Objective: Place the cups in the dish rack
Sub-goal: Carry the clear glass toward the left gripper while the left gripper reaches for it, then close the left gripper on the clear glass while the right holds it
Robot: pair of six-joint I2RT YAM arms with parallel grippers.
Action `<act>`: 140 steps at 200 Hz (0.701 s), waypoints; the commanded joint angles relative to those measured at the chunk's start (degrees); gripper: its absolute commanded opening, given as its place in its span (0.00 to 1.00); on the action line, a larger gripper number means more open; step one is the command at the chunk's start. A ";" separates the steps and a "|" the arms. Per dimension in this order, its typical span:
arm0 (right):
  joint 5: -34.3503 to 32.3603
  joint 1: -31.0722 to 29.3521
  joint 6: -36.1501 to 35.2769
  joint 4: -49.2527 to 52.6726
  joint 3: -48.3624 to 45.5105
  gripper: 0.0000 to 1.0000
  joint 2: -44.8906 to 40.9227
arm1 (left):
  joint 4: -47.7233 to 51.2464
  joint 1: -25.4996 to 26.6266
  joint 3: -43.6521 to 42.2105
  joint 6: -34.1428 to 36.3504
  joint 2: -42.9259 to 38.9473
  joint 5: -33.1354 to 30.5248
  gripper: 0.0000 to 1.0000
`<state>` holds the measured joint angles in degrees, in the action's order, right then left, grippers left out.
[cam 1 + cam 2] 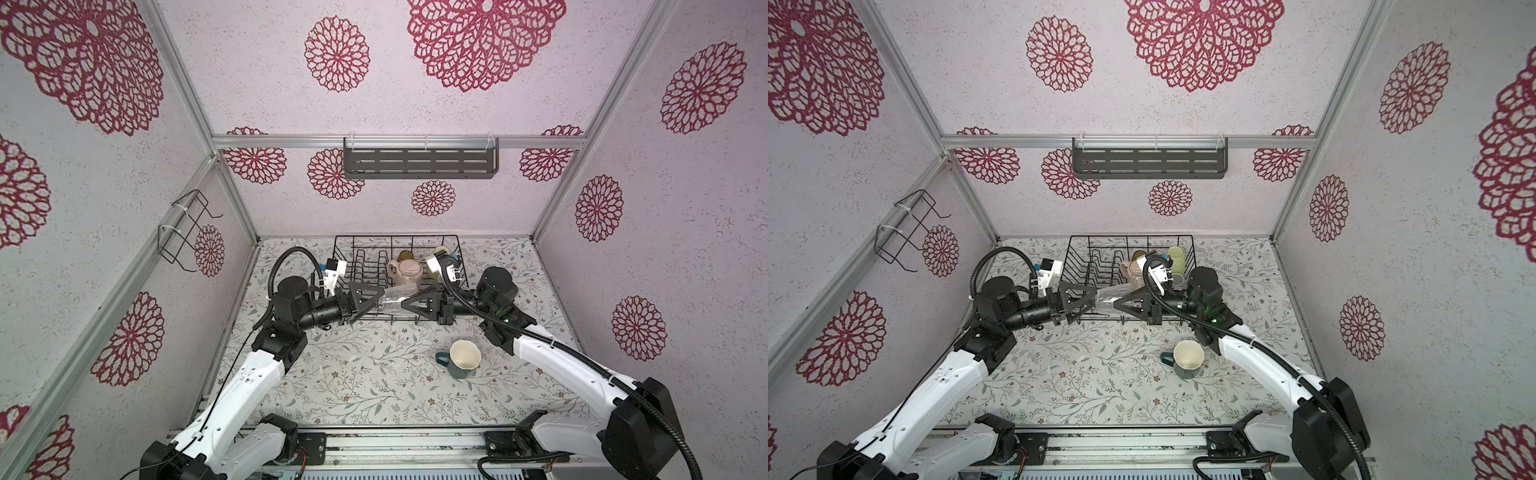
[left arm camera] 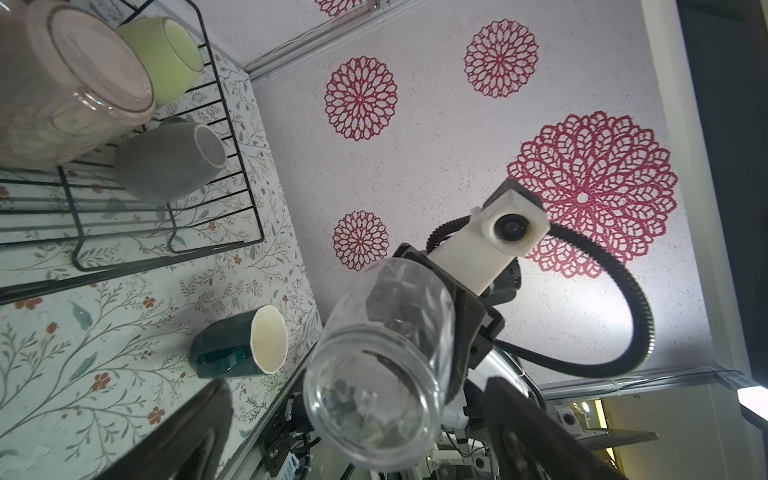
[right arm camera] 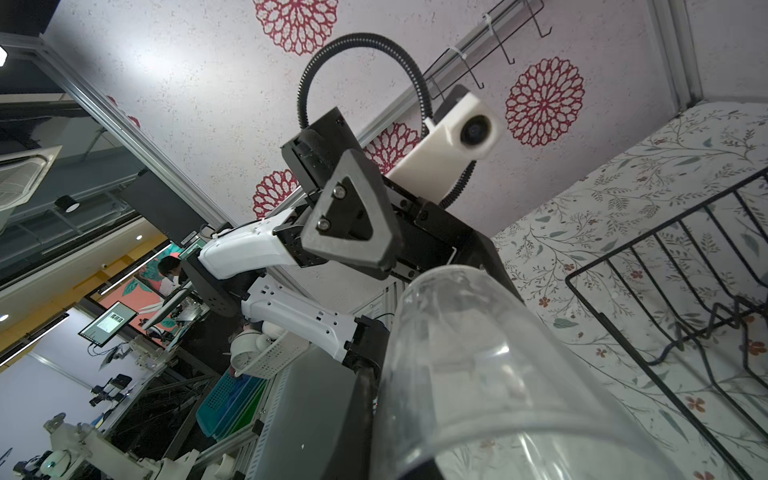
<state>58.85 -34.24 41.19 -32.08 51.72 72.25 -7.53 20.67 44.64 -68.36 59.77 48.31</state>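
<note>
Clear glass point(image 1: 391, 300) sideways over dish rack point(image 1: 395, 237) near edge: your right gripper point(image 1: 405, 306) clamped on it, left gripper point(image 1: 374, 303) fingers spread wide alongside.

Glossy clear glass point(image 2: 374, 353), matt grey tumbler point(image 2: 162, 166), wire dish rack point(image 1: 397, 236).

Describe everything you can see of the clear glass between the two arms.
The clear glass is a plain, colourless, see-through tumbler with no handle, and it looks empty. It lies on its side in the air, above the near edge of the dish rack. The right tool is shut on its wall at one end. Its other end points at the left tool, whose open fingers flank it. Whether those fingers touch it cannot be told.
</note>
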 commanded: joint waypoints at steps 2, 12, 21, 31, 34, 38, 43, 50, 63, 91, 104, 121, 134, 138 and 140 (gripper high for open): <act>1.61 -0.54 0.75 -4.61 4.01 0.00 1.93 | -2.55 1.12 0.86 0.14 0.83 1.29 0.98; 2.82 -0.89 1.85 -5.66 5.09 0.00 3.51 | -5.44 1.77 0.80 -0.58 1.21 1.64 0.99; 3.82 -1.31 3.62 -8.51 5.57 0.00 4.81 | -8.02 2.51 0.95 -1.36 1.84 2.44 0.99; 4.31 -1.82 5.80 -12.00 5.75 0.00 5.80 | -9.93 3.22 1.63 -2.35 2.72 3.33 0.96; 4.48 -1.99 6.43 -12.81 5.82 0.00 6.02 | -10.25 3.39 1.87 -2.61 2.99 3.44 0.95; 4.72 -2.18 7.23 -14.09 5.92 0.00 6.37 | -10.53 3.67 2.13 -2.77 3.26 3.58 0.93; 4.93 -2.44 7.89 -15.20 6.06 0.00 6.69 | -10.78 3.86 2.33 -2.86 3.53 3.67 0.91; 4.98 -2.58 8.50 -16.44 6.06 0.00 6.92 | -10.75 4.09 2.70 -2.85 3.67 3.72 0.89; 5.11 -2.65 8.73 -17.40 5.86 0.00 6.98 | -11.25 4.17 2.73 -2.75 3.69 3.34 0.84; 5.50 -2.68 8.16 -17.84 5.06 0.00 6.77 | -14.54 4.17 2.65 -3.61 3.95 3.97 0.73; 5.56 -2.75 8.20 -17.93 4.89 0.00 6.85 | -16.01 4.19 2.57 -4.27 3.75 3.94 0.69; 6.24 -2.76 7.63 -17.76 4.45 0.00 6.85 | -15.94 4.17 2.74 -3.90 3.77 3.46 0.68; 6.41 -2.73 6.55 -17.26 3.94 0.00 6.70 | -15.90 4.04 3.03 -4.30 4.49 3.50 0.73; 6.26 -2.75 5.98 -16.82 3.79 0.00 6.60 | -16.01 4.10 3.12 -4.57 4.76 3.55 0.75; 6.16 -2.76 5.65 -16.45 3.75 0.00 6.59 | -16.09 4.11 3.16 -4.63 4.88 3.61 0.77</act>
<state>63.18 -35.99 48.53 -46.92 55.64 80.20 -19.38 24.05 45.80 -72.07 63.55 50.76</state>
